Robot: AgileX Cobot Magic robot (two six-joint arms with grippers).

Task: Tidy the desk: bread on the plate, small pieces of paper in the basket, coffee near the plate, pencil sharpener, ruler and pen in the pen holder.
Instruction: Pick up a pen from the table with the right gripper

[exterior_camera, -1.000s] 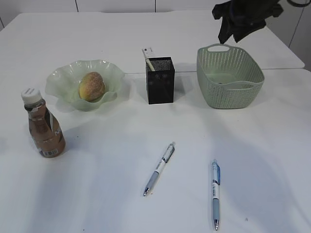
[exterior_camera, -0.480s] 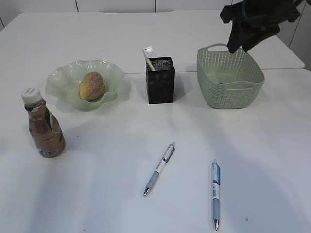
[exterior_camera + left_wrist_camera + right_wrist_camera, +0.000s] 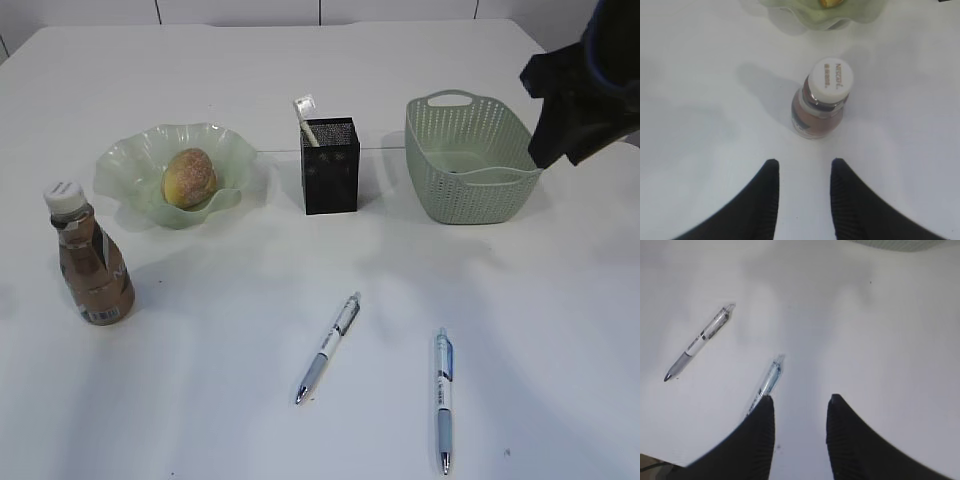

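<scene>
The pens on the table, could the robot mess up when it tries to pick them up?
It might. Both pens lie flat on the table, so the right gripper, its jaws open and empty, could nudge the blue pen or the grey pen and roll it away. The pen holder is narrow and already holds something white, so a tilted pen could miss or tip it. The coffee bottle looks tall and could topple if bumped.

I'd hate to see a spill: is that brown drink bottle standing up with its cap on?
Upright and capped. The coffee bottle stands on the table, and its white cap is on.
</scene>
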